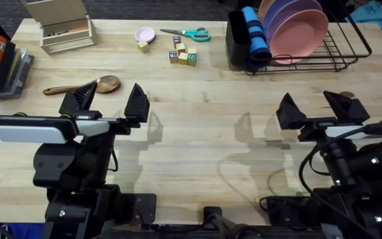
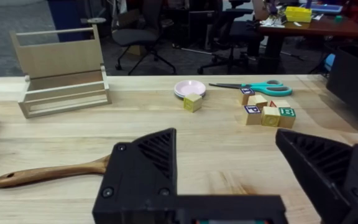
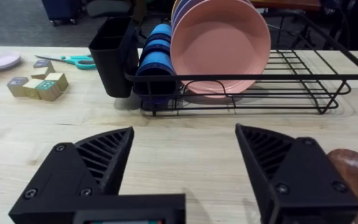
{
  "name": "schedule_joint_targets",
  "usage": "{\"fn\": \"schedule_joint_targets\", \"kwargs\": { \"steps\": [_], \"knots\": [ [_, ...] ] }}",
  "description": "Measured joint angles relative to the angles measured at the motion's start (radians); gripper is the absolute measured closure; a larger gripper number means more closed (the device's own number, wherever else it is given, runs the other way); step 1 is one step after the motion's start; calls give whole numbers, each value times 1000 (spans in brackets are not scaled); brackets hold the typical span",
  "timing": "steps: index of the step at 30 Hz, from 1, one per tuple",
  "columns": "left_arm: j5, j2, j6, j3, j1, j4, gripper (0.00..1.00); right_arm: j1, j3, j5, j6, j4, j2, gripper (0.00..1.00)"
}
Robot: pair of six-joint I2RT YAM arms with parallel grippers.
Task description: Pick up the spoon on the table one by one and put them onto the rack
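Both spoons lying on worktop, none racked yet. Left gripper hovering jaws spread beside spoon; right gripper likewise spread, empty. Next move likely: descending onto handle, pinching, carrying to rack.

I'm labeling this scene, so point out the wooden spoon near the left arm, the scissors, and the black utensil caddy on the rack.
wooden spoon (image 1: pixel 109 83): overhead view, on its round bowl.
scissors (image 1: pixel 197 34): overhead view, on the teal handles.
utensil caddy (image 3: pixel 112 55): right wrist view, on its solid black side wall.
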Motion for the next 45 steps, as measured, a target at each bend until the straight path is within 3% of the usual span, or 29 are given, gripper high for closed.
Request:
{"fn": "schedule_joint_targets", "kwargs": {
  "steps": [11, 14, 17, 20, 23, 29, 30, 40, 45],
  "knots": [
    [0, 0, 0, 0, 0, -1, 7, 0, 1, 4, 0, -10, 0, 4],
    [0, 0, 0, 5, 0, -44, 9, 0, 9, 5, 14, -40, 0, 5],
    [0, 4, 0, 30, 0, -114, 10, 0, 51, 3, 32, -130, 1, 5],
    [0, 27, 0, 105, 0, -195, 10, 0, 131, 4, 44, -348, 6, 5],
    [0, 82, 0, 211, 0, -239, 10, 0, 218, 4, 50, -472, 44, 5],
    [0, 300, 0, 475, 0, -348, 10, 0, 494, 4, 50, -560, 208, 6],
    [0, 484, 0, 656, 0, -428, 10, 0, 670, 4, 53, -627, 357, 5],
    [-4, 896, 0, 1173, 0, -694, 9, 0, 1136, 4, 53, -844, 783, 6],
    [-3, 1064, 0, 1393, 0, -847, 8, 0, 1313, 4, 53, -946, 944, 6]
  ]
}}
